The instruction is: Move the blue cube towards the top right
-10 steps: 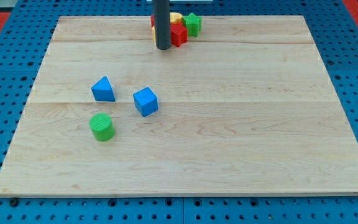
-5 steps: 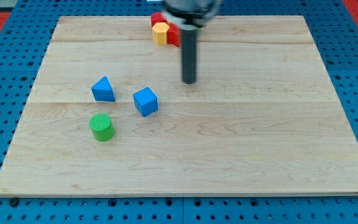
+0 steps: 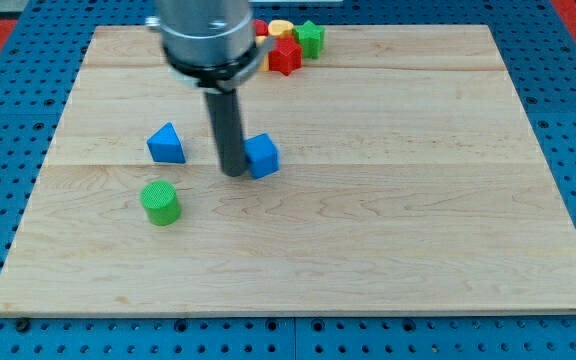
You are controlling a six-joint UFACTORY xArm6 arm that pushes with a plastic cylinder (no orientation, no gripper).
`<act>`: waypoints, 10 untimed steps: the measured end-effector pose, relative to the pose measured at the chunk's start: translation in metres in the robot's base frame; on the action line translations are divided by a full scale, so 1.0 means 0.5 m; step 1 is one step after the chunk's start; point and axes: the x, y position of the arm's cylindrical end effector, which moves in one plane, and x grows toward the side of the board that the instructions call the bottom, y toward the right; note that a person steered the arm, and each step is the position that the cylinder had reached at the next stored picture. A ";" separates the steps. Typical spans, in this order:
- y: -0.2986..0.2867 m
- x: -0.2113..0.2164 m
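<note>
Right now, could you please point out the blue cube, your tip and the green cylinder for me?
blue cube (image 3: 264, 156): camera view, on its front face.
my tip (image 3: 233, 172): camera view, the rod's very end, against the cube's left side.
green cylinder (image 3: 160, 203): camera view, on its side wall.

blue cube (image 3: 263, 156), blue triangular block (image 3: 166, 144), green cylinder (image 3: 161, 202), red, yellow and green blocks (image 3: 290, 45) at top, pale wood board (image 3: 418, 200).

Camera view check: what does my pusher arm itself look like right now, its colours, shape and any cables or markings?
A straight, dark grey cylindrical rod hangs from a wider silver-grey round metal collar with a dark band near its lower edge. My tip is the rod's plain blunt end, no gripper. No cables or markings show. The tip sits against the view's left side of the blue cube.
</note>
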 end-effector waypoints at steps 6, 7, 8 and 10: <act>0.352 -0.325; 0.306 -0.324; 0.259 -0.365; 0.398 -0.421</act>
